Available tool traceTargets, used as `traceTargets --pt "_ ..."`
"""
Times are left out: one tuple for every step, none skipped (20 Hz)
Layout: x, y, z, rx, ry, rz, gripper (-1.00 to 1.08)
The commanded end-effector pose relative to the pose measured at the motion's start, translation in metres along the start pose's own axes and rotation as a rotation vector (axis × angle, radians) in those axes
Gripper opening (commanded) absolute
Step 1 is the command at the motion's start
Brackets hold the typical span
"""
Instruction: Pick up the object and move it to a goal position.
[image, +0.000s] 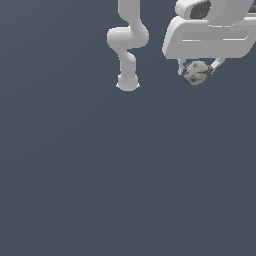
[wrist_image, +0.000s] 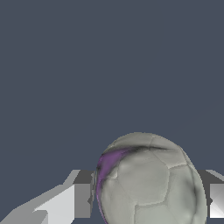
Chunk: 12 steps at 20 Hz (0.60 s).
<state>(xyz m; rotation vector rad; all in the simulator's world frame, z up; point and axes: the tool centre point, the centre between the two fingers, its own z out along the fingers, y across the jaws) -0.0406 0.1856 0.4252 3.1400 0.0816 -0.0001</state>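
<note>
The object (image: 196, 73) is a small lumpy grey-beige ball with dark specks and faint reddish marks. It sits between the two fingers of my white gripper (image: 198, 70) at the upper right of the exterior view. The gripper is shut on it. In the wrist view the ball (wrist_image: 148, 179) fills the gap between the fingers (wrist_image: 82, 199), showing pale panels and a purple streak. No goal marker shows in either view.
The white arm's base and lower links (image: 128, 45) stand at the top centre of the exterior view, to the left of the gripper. The dark grey-blue floor (image: 100, 175) stretches flat around them.
</note>
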Motion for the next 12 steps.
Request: traceTargets --pt "0.001 -0.007 -0.012 0.0 0.0 0.001 -1.0" --pt "0.001 -0.009 -0.015 0.0 0.0 0.001 -1.0" --pt "0.001 -0.011 -0.018 0.0 0.0 0.001 -1.0" --pt "0.001 -0.012 -0.021 0.0 0.0 0.001 -1.0" --pt "0.002 -0.014 -0.023 0.0 0.0 0.001 -1.0" --pt "0.002 -0.015 -0.025 0.0 0.0 0.001 -1.0" --pt "0.002 -0.016 -0.027 0.0 0.0 0.001 -1.0" --pt "0.002 -0.017 -0.028 0.0 0.0 0.001 -1.0" --pt "0.002 -0.017 -0.029 0.0 0.0 0.001 -1.0" --pt "0.003 -0.018 -0.029 0.0 0.0 0.001 -1.0" --pt "0.003 -0.018 -0.029 0.0 0.0 0.001 -1.0" --pt "0.003 -0.018 -0.029 0.0 0.0 0.001 -1.0"
